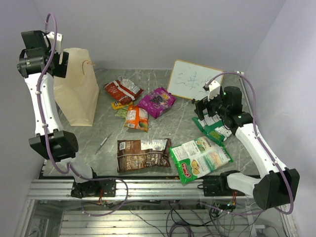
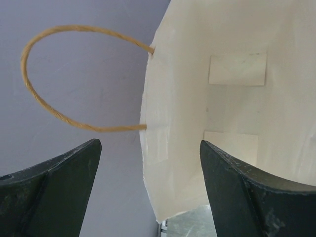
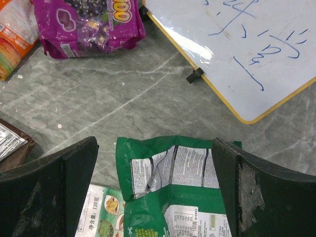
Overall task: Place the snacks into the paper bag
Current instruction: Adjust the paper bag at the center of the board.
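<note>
The tall cream paper bag (image 1: 76, 91) stands at the back left. My left gripper (image 1: 63, 63) is raised beside its top and stands open. In the left wrist view the bag's (image 2: 222, 98) upright edge and a cord handle (image 2: 29, 89) lie ahead of the left gripper (image 2: 150, 148), with nothing held. The snacks lie spread on the table: red (image 1: 122, 90), purple (image 1: 157, 101), orange (image 1: 137, 117), brown (image 1: 143, 154), and a large green-and-white one (image 1: 200, 159). My right gripper (image 1: 200, 106) hovers open over a green packet (image 1: 215, 129). That green packet (image 3: 173, 197) lies below the right gripper (image 3: 155, 148), its top edge showing between the fingers in the right wrist view.
A framed whiteboard (image 1: 195, 80) leans at the back right, close beyond the right gripper. A thin pen (image 1: 103, 143) lies left of the brown packet. Walls close the table in on the left, back and right. The purple packet (image 3: 89, 24) and whiteboard (image 3: 247, 49) show ahead in the right wrist view.
</note>
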`<action>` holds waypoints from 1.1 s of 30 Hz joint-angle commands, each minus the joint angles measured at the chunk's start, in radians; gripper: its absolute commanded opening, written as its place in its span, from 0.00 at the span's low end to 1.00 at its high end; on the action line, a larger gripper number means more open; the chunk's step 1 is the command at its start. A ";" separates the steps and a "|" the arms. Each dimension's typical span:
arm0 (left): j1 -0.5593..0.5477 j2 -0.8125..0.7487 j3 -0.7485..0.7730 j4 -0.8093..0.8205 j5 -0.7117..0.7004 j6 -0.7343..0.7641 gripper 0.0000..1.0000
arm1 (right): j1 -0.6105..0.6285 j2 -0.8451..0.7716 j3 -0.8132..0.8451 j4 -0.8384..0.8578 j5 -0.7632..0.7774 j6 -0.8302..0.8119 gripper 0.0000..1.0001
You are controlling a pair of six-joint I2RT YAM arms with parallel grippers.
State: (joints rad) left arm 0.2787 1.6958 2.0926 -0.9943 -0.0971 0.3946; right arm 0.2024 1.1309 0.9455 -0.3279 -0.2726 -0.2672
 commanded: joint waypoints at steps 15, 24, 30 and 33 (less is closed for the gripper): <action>0.006 0.183 0.197 -0.071 0.017 0.093 0.82 | -0.080 0.016 -0.030 0.006 -0.124 -0.014 1.00; -0.007 0.229 0.235 -0.047 0.037 0.107 0.80 | -0.131 0.023 -0.039 0.016 -0.146 -0.007 1.00; -0.008 0.276 0.253 -0.074 0.027 0.096 0.74 | -0.136 0.023 -0.043 0.017 -0.155 -0.007 1.00; -0.008 0.291 0.262 -0.105 0.048 0.082 0.70 | -0.140 0.022 -0.045 0.016 -0.155 -0.008 1.00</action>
State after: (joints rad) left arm 0.2733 1.9625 2.3169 -1.0527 -0.0814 0.4892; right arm 0.0719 1.1584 0.9123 -0.3401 -0.4133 -0.2771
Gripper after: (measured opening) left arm 0.730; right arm 0.996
